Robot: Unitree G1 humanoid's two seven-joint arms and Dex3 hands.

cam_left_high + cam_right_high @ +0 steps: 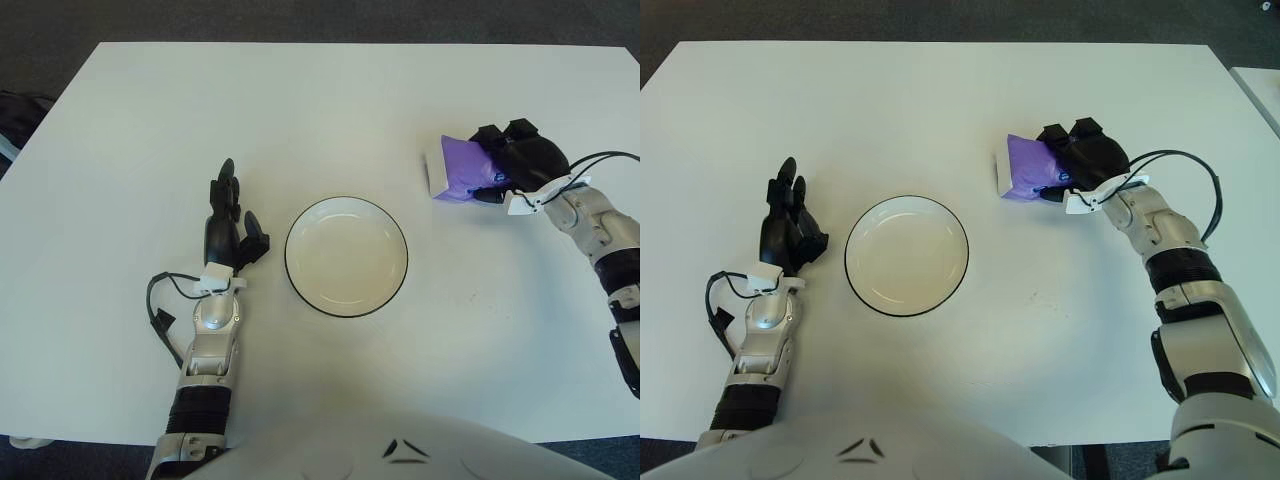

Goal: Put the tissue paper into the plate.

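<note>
A purple and white tissue pack [455,169] lies on the white table to the right of the plate. My right hand [515,160] has its black fingers wrapped around the pack's right side, at table level. The white plate [346,256] with a dark rim sits at the table's middle and holds nothing. My left hand [230,220] shows left of the plate, fingers extended and holding nothing. The pack also shows in the right eye view [1025,168].
The white table [300,110] stretches wide around the plate. A dark object [15,115] shows beyond the table's left edge. Cables run along both forearms.
</note>
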